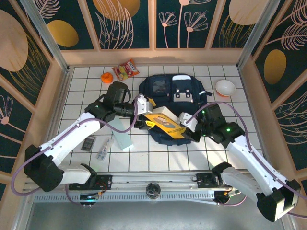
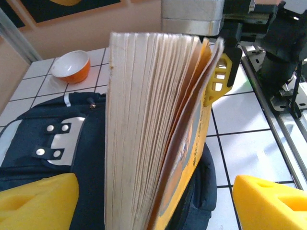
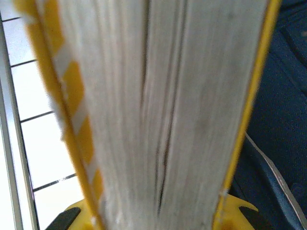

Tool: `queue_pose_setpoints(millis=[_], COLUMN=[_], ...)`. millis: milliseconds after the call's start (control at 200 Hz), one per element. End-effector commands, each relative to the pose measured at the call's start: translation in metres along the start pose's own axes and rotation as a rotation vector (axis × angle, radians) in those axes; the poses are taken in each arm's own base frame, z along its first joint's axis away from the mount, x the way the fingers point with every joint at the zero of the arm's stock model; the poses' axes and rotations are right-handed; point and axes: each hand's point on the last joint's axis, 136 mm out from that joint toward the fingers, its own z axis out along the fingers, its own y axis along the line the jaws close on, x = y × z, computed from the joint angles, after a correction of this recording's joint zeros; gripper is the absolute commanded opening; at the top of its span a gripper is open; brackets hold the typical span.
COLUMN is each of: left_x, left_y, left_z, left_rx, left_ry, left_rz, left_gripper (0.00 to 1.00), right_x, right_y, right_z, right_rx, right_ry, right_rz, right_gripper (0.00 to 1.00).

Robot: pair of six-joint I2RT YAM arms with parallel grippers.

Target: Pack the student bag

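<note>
1. The yellow-covered book (image 3: pixel 158 96) sat closest to the lens, page edges on. It was clamped at one end between the fingers of the right gripper (image 3: pixel 156 218).
2. The left gripper (image 2: pixel 154 203) stood released, with its fingers (image 2: pixel 38 201) on either side of the book and apart from it.
3. The student bag (image 1: pixel 172 88) lay on the tiles at mid-table between the two arms. The book was held over its near half.
4. Risk: only one end of the book was pinched, and the pages and cover fanned loose. It could probably sag, twist or slip free.
5. Risk: the splayed cover might snag on the bag's fabric. Whether the main opening was unzipped could not be told.
6. Count:
   - One book and one bag.
   - One bowl (image 1: pixel 225 87), one snack packet (image 1: pixel 125 70) and one small orange object (image 1: pixel 106 76).
   - Three loose items left of the bag: a pale green box (image 1: pixel 123 139), a dark flat object (image 1: pixel 88 143) and a clear packet (image 1: pixel 102 151).
</note>
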Motion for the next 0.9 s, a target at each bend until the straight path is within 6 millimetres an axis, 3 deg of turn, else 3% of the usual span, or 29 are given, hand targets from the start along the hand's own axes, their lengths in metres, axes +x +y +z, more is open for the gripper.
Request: queue_pose_setpoints(millis=[0, 190, 345, 540, 661, 751, 781, 816, 896], left_x=[-0.011, -0.006, -0.014, -0.031, -0.041, -0.053, -0.057, -0.060, -0.065], left_y=[-0.006, -0.017, -0.014, -0.013, -0.014, -0.018, -0.020, -0.021, -0.024], left_z=[0.004, 0.012, 0.011, 0.008, 0.004, -0.001, -0.003, -0.005, -0.006], left_rx=[0.075, 0.151, 0.116, 0.095, 0.125, 0.157, 0.169, 0.184, 0.226], left_ry=[-0.042, -0.020, -0.065, -0.252, -0.346, -0.423, -0.446, -0.463, -0.474], left_rz=[0.046, 0.062, 0.041, -0.038, -0.091, -0.104, -0.102, -0.102, -0.103], left_gripper=[0.74, 0.47, 0.00, 0.00, 0.00, 0.00, 0.00, 0.00, 0.00], right_x=[-0.034, -0.050, -0.062, -0.057, -0.053, -0.046, -0.046, -0.049, -0.059], right_y=[0.000, -0.005, -0.017, -0.036, -0.041, -0.040, -0.035, -0.030, -0.022], right_z=[-0.010, -0.010, -0.019, -0.052, -0.074, -0.079, -0.080, -0.083, -0.091], right_rx=[-0.017, -0.031, 0.040, 0.169, 0.226, 0.223, 0.198, 0.171, 0.126], right_ry=[-0.096, -0.123, -0.185, -0.433, -0.583, -0.685, -0.719, -0.753, -0.808], right_rz=[-0.095, -0.123, -0.117, 0.015, 0.122, 0.219, 0.236, 0.243, 0.230], right_gripper=[0.00, 0.00, 0.17, 0.43, 0.55, 0.65, 0.71, 0.97, 0.99])
